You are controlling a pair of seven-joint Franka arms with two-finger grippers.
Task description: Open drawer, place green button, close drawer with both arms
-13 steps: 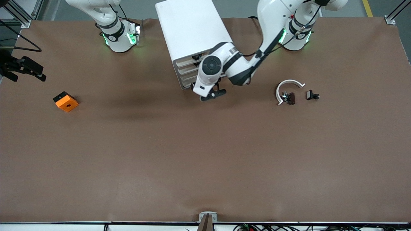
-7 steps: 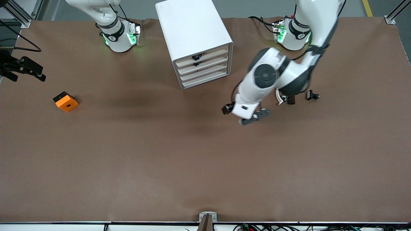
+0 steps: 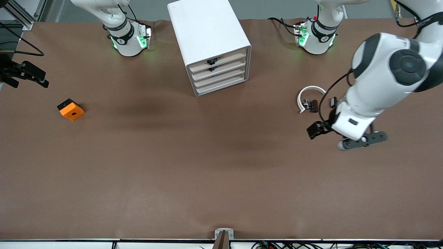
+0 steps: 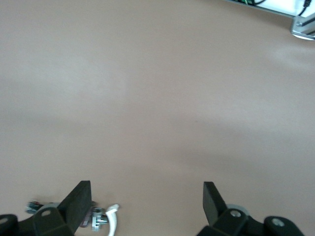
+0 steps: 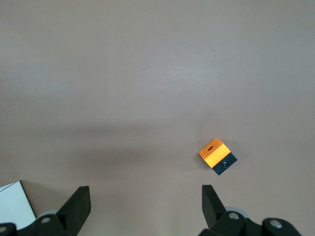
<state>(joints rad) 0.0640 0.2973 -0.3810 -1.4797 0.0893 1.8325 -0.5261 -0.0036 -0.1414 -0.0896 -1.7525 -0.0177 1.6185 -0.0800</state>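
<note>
The white cabinet (image 3: 207, 31) stands between the arms' bases with all its drawers shut. Its two lower cream fronts, the drawer (image 3: 221, 84) among them, carry no knob. A small piece with a grey body and a black collar, which I take for the button (image 3: 309, 104), lies inside a white ring (image 3: 310, 89). In the left wrist view that grey body (image 4: 98, 219) shows by one finger. My left gripper (image 3: 361, 140) (image 4: 147, 189) hangs open and empty over the table beside the ring. My right gripper (image 5: 145, 191) is open and empty, high over bare table.
An orange-and-black block (image 3: 71, 109) (image 5: 217, 156) lies toward the right arm's end. A small black clip (image 3: 333, 101) sits beside the ring, partly covered by the left arm. A corner of the cabinet (image 5: 12, 204) shows in the right wrist view.
The left arm has swung from the cabinet's front toward its own end of the table, past the ring, with its gripper still open. The right arm waits unmoved.
</note>
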